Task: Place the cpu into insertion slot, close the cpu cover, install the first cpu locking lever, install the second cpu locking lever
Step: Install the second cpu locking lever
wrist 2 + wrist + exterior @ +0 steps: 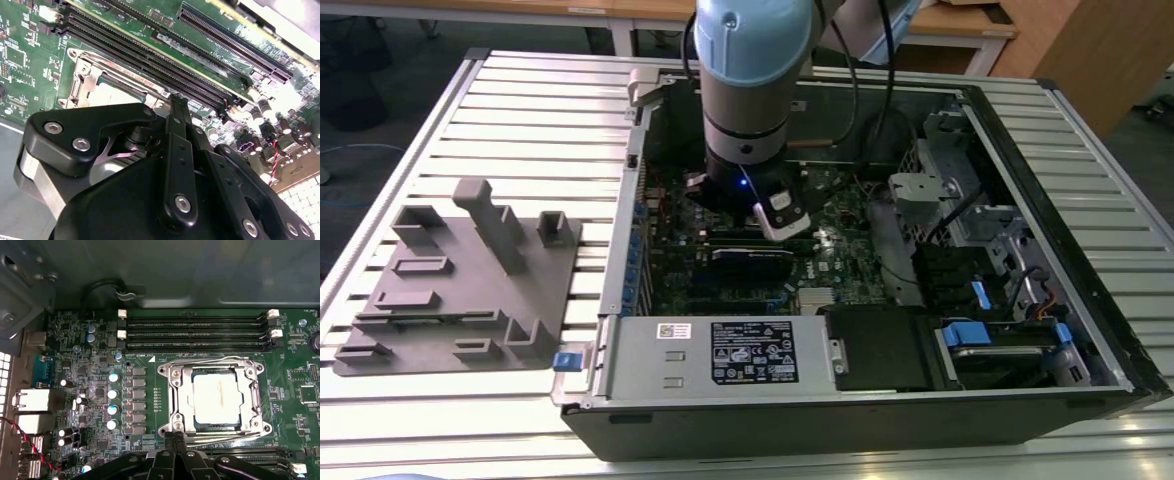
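In the first wrist view the cpu (217, 399) lies flat in the insertion slot (190, 385), its silvery top showing through the cpu cover (175, 390), which is down around it. One thin locking lever (210, 360) runs along the socket's side by the memory slots, and another (227, 439) runs along the opposite side. My gripper (174, 438) is shut, with its tips at that second lever's end beside the socket corner; nothing shows between the fingers. In the second wrist view the gripper (178, 104) sits just beside the cover (86, 76). In the exterior view the gripper (774, 218) reaches down into the open computer case.
Long black memory slots (195, 332) run beside the socket. Capacitors (113, 400) and a red-black wire (30, 445) stand nearby. A power supply box (720, 350) and drive bays (987, 300) crowd the case. A grey fixture plate (454, 290) lies at the exterior view's left.
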You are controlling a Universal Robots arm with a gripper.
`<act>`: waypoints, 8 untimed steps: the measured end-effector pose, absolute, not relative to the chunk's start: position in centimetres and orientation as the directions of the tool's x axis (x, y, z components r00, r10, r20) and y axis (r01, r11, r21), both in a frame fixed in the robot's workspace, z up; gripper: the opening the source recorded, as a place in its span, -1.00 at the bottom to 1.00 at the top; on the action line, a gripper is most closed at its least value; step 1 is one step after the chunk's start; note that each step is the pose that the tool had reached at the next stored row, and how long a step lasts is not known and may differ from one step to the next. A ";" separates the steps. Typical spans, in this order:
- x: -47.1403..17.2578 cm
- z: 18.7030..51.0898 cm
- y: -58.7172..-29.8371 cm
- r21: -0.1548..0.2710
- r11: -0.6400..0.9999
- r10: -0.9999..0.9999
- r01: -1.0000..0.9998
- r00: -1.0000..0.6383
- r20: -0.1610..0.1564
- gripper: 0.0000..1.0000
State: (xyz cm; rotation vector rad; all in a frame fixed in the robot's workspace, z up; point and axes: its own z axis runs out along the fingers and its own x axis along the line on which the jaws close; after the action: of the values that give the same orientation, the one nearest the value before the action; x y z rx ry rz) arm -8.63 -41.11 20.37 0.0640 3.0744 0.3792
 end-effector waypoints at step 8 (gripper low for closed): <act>-8.7 19.8 -41.5 0.281 0.959 0.048 0.035 -0.998 -0.038 -0.79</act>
State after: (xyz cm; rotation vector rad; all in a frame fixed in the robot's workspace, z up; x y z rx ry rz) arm -8.73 -41.54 19.76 0.0649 3.0653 0.4380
